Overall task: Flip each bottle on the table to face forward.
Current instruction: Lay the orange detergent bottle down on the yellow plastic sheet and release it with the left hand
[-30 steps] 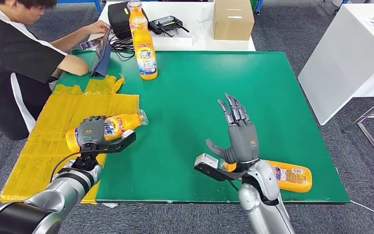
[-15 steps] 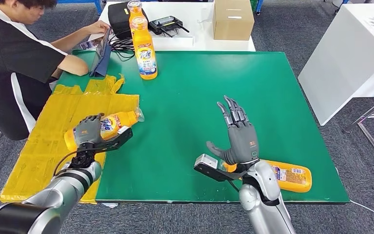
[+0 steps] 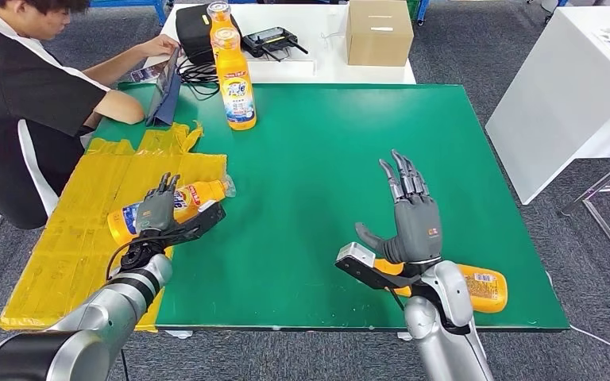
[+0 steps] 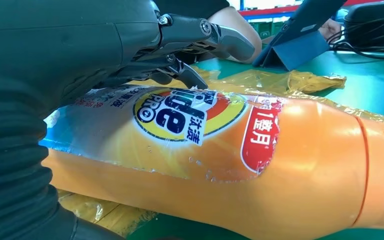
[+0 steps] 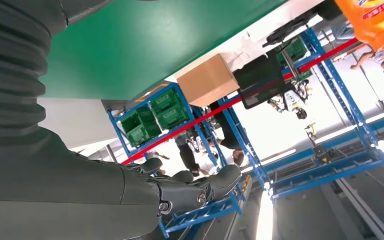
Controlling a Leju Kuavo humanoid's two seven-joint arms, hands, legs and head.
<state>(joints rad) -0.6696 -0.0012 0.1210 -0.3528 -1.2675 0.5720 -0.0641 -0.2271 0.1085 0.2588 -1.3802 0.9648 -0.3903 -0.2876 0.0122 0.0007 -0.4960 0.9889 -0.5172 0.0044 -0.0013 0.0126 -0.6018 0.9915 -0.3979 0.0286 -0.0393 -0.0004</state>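
The left hand [image 3: 159, 213] is laid over a lying bottle [image 3: 176, 205] with fingers spread apart, not clamped; the bottle's long axis runs across the yellow sheet [image 3: 71, 238], cap toward the green mat [image 3: 318, 159]. The right hand [image 3: 415, 226] is raised and spread, holding nothing, with a 2nd lying bottle [image 3: 480, 287] just beside its wrist. A cardboard box and green crates are seen beyond the mat.

head view high, looking down over green table [image 3: 326, 182]; left wrist view close against lying bottle [image 4: 240, 155], seen from the side; right wrist view tilted, facing shelves
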